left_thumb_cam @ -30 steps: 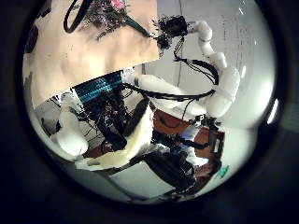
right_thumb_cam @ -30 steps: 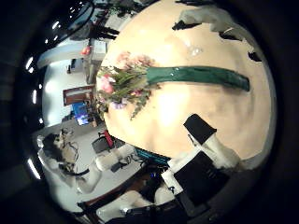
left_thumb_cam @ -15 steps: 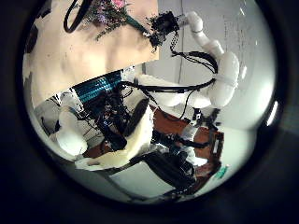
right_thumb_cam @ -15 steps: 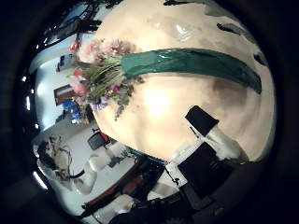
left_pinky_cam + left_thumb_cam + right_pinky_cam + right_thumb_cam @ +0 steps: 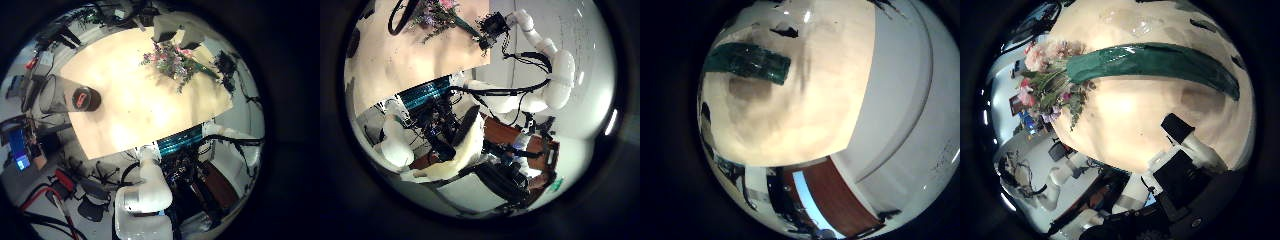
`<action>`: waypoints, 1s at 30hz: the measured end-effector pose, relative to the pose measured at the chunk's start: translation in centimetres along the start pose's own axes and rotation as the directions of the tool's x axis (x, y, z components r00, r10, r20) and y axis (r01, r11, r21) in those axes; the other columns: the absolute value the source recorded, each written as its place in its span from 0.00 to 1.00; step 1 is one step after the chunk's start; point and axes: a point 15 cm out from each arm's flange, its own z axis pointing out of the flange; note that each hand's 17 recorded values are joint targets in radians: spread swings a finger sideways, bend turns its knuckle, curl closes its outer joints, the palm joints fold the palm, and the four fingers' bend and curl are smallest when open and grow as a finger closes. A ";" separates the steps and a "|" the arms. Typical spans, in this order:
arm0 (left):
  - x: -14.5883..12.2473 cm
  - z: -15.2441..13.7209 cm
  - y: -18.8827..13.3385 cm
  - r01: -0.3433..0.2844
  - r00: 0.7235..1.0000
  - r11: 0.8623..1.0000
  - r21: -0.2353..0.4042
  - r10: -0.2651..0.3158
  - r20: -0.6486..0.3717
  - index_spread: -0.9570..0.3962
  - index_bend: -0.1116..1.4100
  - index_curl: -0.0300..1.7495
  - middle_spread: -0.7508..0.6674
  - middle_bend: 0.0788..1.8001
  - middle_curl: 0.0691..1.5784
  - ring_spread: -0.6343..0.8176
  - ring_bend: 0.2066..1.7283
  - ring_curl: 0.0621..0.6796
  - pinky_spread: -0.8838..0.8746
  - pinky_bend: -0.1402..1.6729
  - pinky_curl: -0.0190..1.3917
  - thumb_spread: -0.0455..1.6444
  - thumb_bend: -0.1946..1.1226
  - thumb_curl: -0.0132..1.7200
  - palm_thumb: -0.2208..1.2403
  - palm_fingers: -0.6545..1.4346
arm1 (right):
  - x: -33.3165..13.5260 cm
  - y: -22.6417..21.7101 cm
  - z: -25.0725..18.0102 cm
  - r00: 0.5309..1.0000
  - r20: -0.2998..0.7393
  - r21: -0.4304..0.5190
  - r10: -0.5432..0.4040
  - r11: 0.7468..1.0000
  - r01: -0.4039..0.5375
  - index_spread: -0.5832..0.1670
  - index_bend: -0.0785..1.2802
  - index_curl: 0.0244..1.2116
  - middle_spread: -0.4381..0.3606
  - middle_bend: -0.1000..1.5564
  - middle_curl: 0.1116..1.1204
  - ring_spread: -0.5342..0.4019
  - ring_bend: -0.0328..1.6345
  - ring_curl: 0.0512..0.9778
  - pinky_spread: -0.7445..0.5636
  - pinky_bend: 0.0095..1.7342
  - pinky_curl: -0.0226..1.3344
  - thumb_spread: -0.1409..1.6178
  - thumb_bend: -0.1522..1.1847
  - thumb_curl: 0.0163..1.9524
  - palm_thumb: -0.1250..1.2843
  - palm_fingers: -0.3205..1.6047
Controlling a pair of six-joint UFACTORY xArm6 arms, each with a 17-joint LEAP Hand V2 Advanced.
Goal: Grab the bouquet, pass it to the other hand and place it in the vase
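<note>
L hand: high over the desk (image 5: 130, 110), looking down on the whole top. Nothing is in its grasp, but how its thumb and fingers are set can't be told.

The vase (image 5: 85, 99) stands upright near one end of the desk, mouth up, w/ nothing in it. Bare desk runs between it and the bouquet (image 5: 175, 65), which lies flat on its side well apart from the vase, toward the far corner.

R hand (image 5: 495, 28): low at the stem end of the bouquet, palm close over it. Its fingers (image 5: 1182, 160) look released, stretched out beside the wrapped stems (image 5: 1150, 62) and not touching them. Nothing is held yet.

Handling (a judgement): prob. light and top-heavy. The flower heads (image 5: 1045, 70) are soft and crush easily, so don't grip there. The wrap is a long, firmer sleeve and is the place to take hold, approx. mid-length. That leaves stem free for the L hand at the pass and for the vase mouth. The wrap may be slick, so it needs a firm close.

Room: the stem end sits near the desk edge on the R hand's side, so a nudge could push it off. There is plenty of open desk toward the vase for the hand-over.
</note>
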 end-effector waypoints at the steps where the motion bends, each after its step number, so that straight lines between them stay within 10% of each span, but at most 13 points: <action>1: 0.0 0.0 -0.1 0.001 1.000 1.000 -0.001 -0.001 0.000 0.67 0.19 0.23 0.70 0.06 0.17 0.76 0.22 0.16 0.76 0.20 0.25 0.74 0.13 0.17 0.31 0.44 | 0.0 -0.1 0.1 1.000 0.000 -0.001 0.002 1.000 -0.002 0.37 0.18 0.27 0.45 0.30 0.25 0.50 0.47 0.26 0.83 0.48 0.28 0.58 0.10 0.28 0.76 0.26; 30: 0.2 -0.3 -1.9 -0.002 1.000 1.000 -0.010 0.002 0.002 0.67 0.19 0.23 0.70 0.06 0.17 0.76 0.22 0.16 0.76 0.20 0.26 0.74 0.13 0.17 0.31 0.44 | -0.7 -3.4 3.1 1.000 -0.021 0.020 -0.017 1.000 0.018 0.36 0.19 0.26 0.34 0.34 0.31 0.31 0.54 0.30 0.61 0.50 0.20 0.58 0.10 0.28 0.79 0.37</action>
